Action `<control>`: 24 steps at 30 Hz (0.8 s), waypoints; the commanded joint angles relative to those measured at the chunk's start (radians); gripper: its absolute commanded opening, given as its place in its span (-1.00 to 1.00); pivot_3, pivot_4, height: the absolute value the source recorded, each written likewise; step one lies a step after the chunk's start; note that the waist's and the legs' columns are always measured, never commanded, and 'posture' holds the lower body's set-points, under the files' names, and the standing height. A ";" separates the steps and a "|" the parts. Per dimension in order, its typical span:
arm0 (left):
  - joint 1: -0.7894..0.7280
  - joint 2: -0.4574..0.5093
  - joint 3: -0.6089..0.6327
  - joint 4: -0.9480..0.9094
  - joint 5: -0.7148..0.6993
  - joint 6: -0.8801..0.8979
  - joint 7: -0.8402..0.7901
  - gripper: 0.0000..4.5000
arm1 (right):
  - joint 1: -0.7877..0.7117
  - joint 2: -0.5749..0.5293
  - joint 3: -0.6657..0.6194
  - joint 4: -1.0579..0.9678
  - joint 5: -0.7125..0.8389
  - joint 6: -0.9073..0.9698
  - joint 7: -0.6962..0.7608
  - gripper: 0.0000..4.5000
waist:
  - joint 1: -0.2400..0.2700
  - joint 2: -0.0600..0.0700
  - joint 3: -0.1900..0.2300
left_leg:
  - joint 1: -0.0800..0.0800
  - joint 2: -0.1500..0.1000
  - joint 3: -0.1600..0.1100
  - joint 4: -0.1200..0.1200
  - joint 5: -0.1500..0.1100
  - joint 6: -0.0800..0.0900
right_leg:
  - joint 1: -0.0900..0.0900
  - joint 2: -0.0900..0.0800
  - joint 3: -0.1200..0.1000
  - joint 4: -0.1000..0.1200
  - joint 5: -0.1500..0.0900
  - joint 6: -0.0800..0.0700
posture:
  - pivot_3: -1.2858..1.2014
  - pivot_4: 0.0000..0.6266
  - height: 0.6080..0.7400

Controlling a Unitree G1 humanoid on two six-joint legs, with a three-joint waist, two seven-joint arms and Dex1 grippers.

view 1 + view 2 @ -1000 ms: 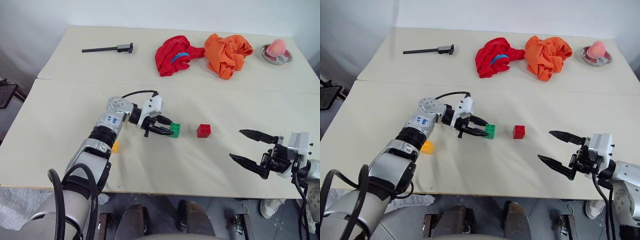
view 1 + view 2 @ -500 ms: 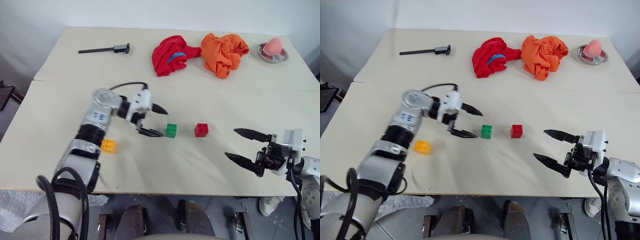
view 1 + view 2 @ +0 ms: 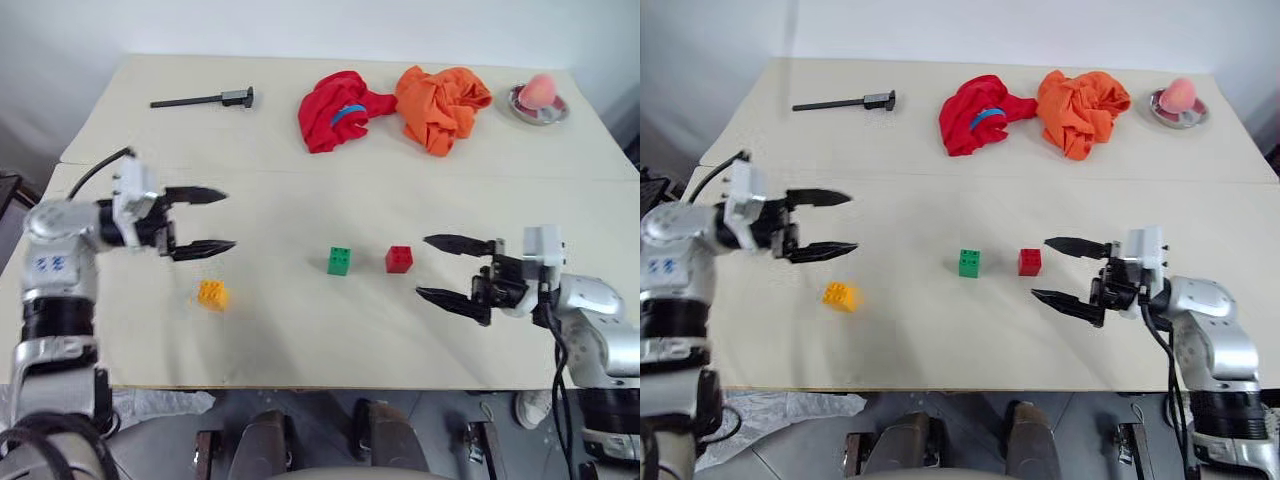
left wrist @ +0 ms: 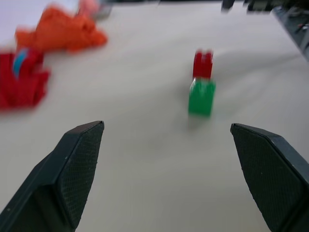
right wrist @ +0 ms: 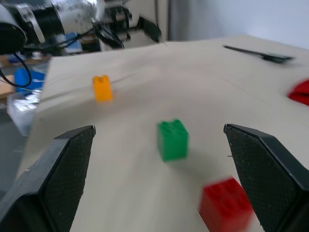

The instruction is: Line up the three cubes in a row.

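pale counter point(image 3: 300, 340), head view. small green studded plastic brick point(image 3: 339, 261) near centre; small red studded plastic brick point(image 3: 399, 259) just beside it at its 3 o'clock, a narrow gap between, both level with each other. small yellow-orange studded plastic brick point(image 3: 212, 294) lies well apart, at about 8 o'clock from the green one and nearer the front edge, off the line of the other two.

left hand point(image 3: 205, 222): fingers spread wide, empty, hanging above the counter at about 12 o'clock from the yellow-orange brick. right hand point(image 3: 446, 268): fingers spread wide, empty, pointing toward the red brick from its 3 o'clock side, near but apart.

judgement: two of three bricks read as placed; the step in hand is fetching the third. next move calls for the left hand to drop over the yellow-orange brick, close on its sides, and set it at 9 o'clock of the green brick on the same line, with matching spacing. risk: nudging the green brick on release.
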 commanded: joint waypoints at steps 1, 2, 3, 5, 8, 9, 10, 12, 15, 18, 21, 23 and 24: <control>0.138 0.086 0.146 -0.065 -0.057 -0.004 0.033 0.98 | -0.048 0.028 0.044 -0.054 0.026 0.014 0.022 1.00 | -0.002 0.000 0.000 | 0.000 0.000 -0.001 0.000 0.000 0.000 | 0.000 0.000 0.000 0.000 0.000 0.000 | 0.03 -0.52 1.00; 0.189 0.104 0.182 -0.066 -0.072 0.010 0.037 0.98 | -0.057 0.034 0.061 -0.060 0.024 0.018 0.031 1.00 | -0.003 0.000 0.000 | 0.000 0.000 -0.002 0.000 0.000 0.000 | 0.000 0.000 0.000 0.000 0.000 0.000 | 0.03 -0.52 1.00; 0.262 0.122 0.233 -0.055 -0.077 -0.004 0.042 0.98 | -0.064 0.029 0.089 -0.075 0.022 0.036 0.049 1.00 | -0.003 0.000 0.000 | 0.001 0.000 -0.003 -0.001 0.000 0.000 | -0.001 0.000 0.001 0.000 0.000 0.000 | 0.03 -0.52 1.00; 0.422 0.151 0.334 -0.020 -0.079 -0.028 0.041 0.98 | -0.080 0.042 0.129 -0.091 0.012 0.031 0.070 1.00 | -0.007 0.000 0.000 | 0.001 0.000 -0.005 -0.001 0.000 0.000 | -0.001 0.000 0.001 0.000 0.000 0.000 | 0.03 -0.52 1.00; 0.581 0.151 0.395 -0.051 -0.093 -0.028 0.034 0.98 | -0.081 0.046 0.137 -0.093 0.013 0.029 0.074 1.00 | -0.010 0.000 0.000 | 0.001 0.000 -0.005 -0.002 0.000 0.000 | -0.001 -0.001 0.000 0.000 0.000 0.000 | 0.03 -0.52 1.00; 0.617 0.148 0.401 -0.080 -0.105 -0.015 0.030 0.98 | -0.079 0.046 0.135 -0.088 0.008 0.019 0.077 1.00 | -0.002 0.000 0.000 | 0.001 0.000 -0.005 -0.002 0.000 0.000 | -0.001 -0.001 0.000 0.000 0.000 0.000 | 0.03 -0.52 1.00; 0.637 0.141 0.403 -0.108 -0.115 -0.013 0.033 0.98 | -0.077 0.043 0.131 -0.085 0.008 0.016 0.081 1.00 | 0.006 0.000 0.000 | 0.001 0.000 -0.004 -0.002 0.000 0.000 | -0.001 -0.002 0.000 0.000 0.000 0.000 | 0.03 -0.52 1.00; 0.663 0.119 0.378 -0.195 -0.140 0.001 0.033 0.98 | -0.067 0.029 0.110 -0.068 0.002 0.000 0.090 1.00 | 0.023 -0.001 0.000 | 0.000 0.000 -0.004 0.000 -0.001 -0.001 | 0.001 -0.002 -0.002 0.000 0.000 -0.001 | 0.03 -0.52 1.00; 0.647 0.092 0.321 -0.266 -0.153 0.014 0.038 0.98 | -0.051 0.001 0.081 -0.045 -0.007 -0.011 0.103 1.00 | 0.029 -0.001 0.000 | 0.001 0.000 -0.007 0.000 -0.001 0.000 | 0.001 -0.004 -0.001 0.000 0.000 -0.001 | 0.03 -0.52 1.00; 0.551 0.061 0.201 -0.287 -0.130 0.009 0.033 0.98 | -0.016 -0.047 0.047 -0.017 -0.014 -0.017 0.123 1.00 | 0.028 0.000 0.000 | 0.001 -0.001 -0.006 0.000 -0.001 0.000 | 0.001 -0.003 -0.001 0.000 0.000 -0.001 | 0.03 -0.52 1.00; 0.423 0.029 0.061 -0.205 -0.060 -0.054 -0.011 0.98 | 0.033 -0.086 0.014 0.000 -0.020 -0.016 0.130 1.00 | 0.026 0.000 0.000 | 0.001 -0.001 0.001 0.000 -0.001 0.000 | 0.001 -0.002 -0.001 0.000 0.000 -0.001 | 0.03 -0.52 1.00; 0.369 0.018 0.012 -0.150 -0.039 -0.085 -0.035 0.98 | 0.048 -0.094 0.003 0.006 -0.024 -0.018 0.128 1.00 | 0.015 0.000 0.000 | 0.001 -0.001 0.003 -0.001 -0.001 0.000 | 0.000 -0.001 0.000 0.001 0.000 -0.001 | 0.03 -0.52 1.00; 0.341 0.013 -0.016 -0.124 -0.030 -0.094 -0.053 0.98 | 0.061 -0.097 -0.005 0.003 -0.027 -0.021 0.126 1.00 | 0.009 0.000 0.000 | 0.002 0.000 0.004 -0.001 -0.001 0.000 | 0.000 -0.001 0.001 0.001 0.000 -0.001 | 0.03 -0.52 1.00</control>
